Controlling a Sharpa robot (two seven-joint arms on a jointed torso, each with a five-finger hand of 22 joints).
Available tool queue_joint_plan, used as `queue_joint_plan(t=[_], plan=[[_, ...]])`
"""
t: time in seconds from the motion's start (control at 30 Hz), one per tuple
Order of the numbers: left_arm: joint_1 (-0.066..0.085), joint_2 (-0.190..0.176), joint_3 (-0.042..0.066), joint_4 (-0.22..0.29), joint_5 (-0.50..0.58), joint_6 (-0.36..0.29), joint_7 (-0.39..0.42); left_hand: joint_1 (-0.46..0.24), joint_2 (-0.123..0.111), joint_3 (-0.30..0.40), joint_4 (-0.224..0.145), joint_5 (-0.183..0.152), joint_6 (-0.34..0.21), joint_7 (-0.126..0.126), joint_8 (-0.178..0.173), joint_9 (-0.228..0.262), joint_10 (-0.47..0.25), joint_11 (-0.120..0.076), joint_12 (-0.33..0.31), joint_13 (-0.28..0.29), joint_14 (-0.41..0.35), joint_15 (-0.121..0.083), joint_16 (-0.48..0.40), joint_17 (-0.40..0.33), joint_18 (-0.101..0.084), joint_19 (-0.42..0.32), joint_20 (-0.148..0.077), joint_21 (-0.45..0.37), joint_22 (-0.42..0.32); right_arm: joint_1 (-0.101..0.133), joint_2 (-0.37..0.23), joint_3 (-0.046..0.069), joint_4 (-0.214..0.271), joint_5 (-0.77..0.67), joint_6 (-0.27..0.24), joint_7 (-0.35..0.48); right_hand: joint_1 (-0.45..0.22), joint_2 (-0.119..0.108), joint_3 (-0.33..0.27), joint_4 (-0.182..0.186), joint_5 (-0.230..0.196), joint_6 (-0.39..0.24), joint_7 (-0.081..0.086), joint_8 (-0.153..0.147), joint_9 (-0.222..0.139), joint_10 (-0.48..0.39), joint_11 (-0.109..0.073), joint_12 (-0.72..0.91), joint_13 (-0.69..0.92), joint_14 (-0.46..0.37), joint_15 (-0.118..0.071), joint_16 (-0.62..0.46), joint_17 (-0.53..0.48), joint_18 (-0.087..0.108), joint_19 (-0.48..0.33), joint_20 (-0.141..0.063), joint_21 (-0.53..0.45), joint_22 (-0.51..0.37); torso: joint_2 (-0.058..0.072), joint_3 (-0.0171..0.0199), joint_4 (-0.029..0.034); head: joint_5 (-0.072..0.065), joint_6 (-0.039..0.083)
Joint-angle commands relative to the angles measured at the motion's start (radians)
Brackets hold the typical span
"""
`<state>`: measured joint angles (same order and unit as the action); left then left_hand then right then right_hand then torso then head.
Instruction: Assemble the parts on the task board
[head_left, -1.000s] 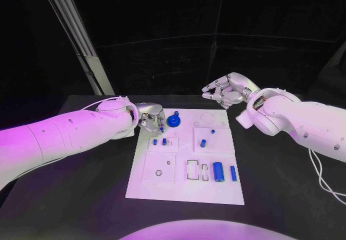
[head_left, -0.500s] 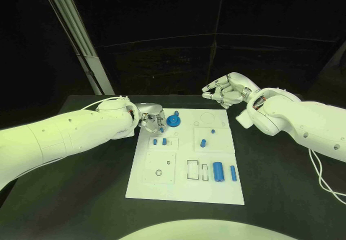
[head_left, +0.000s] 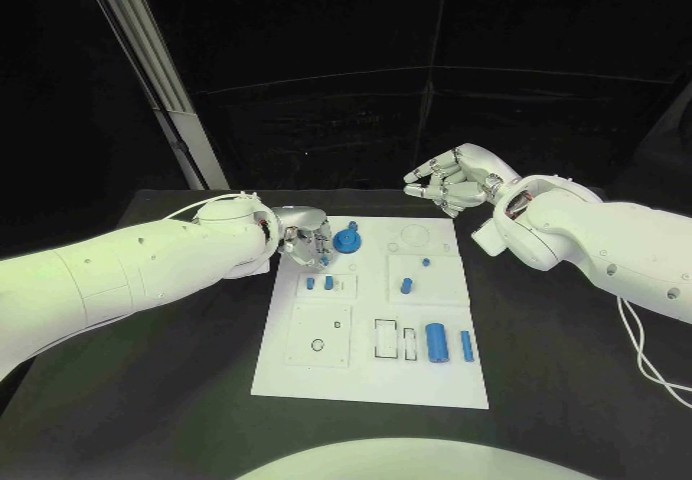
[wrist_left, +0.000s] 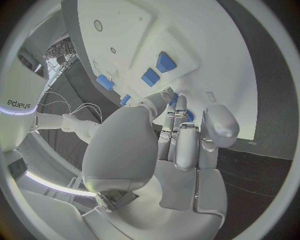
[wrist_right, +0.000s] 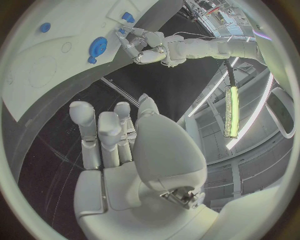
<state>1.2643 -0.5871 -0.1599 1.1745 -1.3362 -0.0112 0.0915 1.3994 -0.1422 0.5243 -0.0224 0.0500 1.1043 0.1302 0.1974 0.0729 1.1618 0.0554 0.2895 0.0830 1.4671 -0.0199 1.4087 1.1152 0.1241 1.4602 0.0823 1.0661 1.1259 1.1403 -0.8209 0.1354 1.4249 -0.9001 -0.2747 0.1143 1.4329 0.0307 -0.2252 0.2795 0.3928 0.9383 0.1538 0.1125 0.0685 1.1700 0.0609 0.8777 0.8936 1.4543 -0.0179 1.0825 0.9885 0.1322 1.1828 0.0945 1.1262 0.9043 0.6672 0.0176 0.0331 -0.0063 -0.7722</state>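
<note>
The white task board (head_left: 361, 372) lies mid-table. A blue gear (head_left: 348, 241) sits at its far left corner. My left hand (head_left: 306, 243) is right beside the gear, fingertips drawn together around a small blue peg. In the left wrist view blue shows between the fingers (wrist_left: 177, 131) of that hand (wrist_left: 181, 150); whether they grip the peg is unclear. My right hand (head_left: 454, 180) hovers above the table's far edge with fingers curled and nothing in them. The right wrist view shows that hand (wrist_right: 119, 145), the gear (wrist_right: 97, 48) and my left hand (wrist_right: 140, 47).
Small blue pegs (head_left: 319, 283) stand near the left hand, and two more (head_left: 407, 285) mid-board. Blue cylinders (head_left: 436, 343) and a black ring (head_left: 316, 346) lie on the board's near half. A metal post (head_left: 159, 90) rises at the back left; a cable (head_left: 642, 350) trails on the right.
</note>
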Motion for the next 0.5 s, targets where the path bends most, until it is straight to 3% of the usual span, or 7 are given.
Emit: queue_joint_plan(t=[0.03,0.5], plan=[[0.000,0.003,-0.001,0.003,0.001,0.004,0.005,-0.007,0.000,-0.002,-0.006,0.004,-0.002,-0.001,-0.006,-0.001,0.005,0.002,0.004,0.001,0.022,-0.005,-0.001,0.000,-0.015,-0.002,-0.008,0.004,0.002,0.002,0.001,0.001,0.001,0.000,0.002,0.011,0.007,0.005,0.002,0.000,0.007,0.001,-0.004,0.004,0.001,0.000,0.000,0.002,-0.001,0.008,0.002,0.002,-0.001,0.005,0.000,0.000,-0.002,-0.001,0.000,-0.0002,-0.0005,0.000,0.002],[0.000,0.007,-0.003,-0.002,0.001,0.027,-0.028,-0.027,-0.007,-0.018,-0.009,0.003,-0.036,0.006,-0.023,-0.006,-0.042,0.014,0.002,0.005,0.016,0.003,-0.006,-0.014,-0.014,-0.011,-0.005,-0.010,-0.006,0.002,-0.002,0.001,0.004,0.000,0.002,0.011,0.007,0.006,0.001,0.001,0.008,0.001,-0.005,0.005,0.001,0.001,-0.001,0.003,-0.001,0.008,0.002,0.001,0.000,0.005,0.000,-0.001,-0.002,-0.001,0.000,-0.0005,-0.0005,-0.003,0.002]])
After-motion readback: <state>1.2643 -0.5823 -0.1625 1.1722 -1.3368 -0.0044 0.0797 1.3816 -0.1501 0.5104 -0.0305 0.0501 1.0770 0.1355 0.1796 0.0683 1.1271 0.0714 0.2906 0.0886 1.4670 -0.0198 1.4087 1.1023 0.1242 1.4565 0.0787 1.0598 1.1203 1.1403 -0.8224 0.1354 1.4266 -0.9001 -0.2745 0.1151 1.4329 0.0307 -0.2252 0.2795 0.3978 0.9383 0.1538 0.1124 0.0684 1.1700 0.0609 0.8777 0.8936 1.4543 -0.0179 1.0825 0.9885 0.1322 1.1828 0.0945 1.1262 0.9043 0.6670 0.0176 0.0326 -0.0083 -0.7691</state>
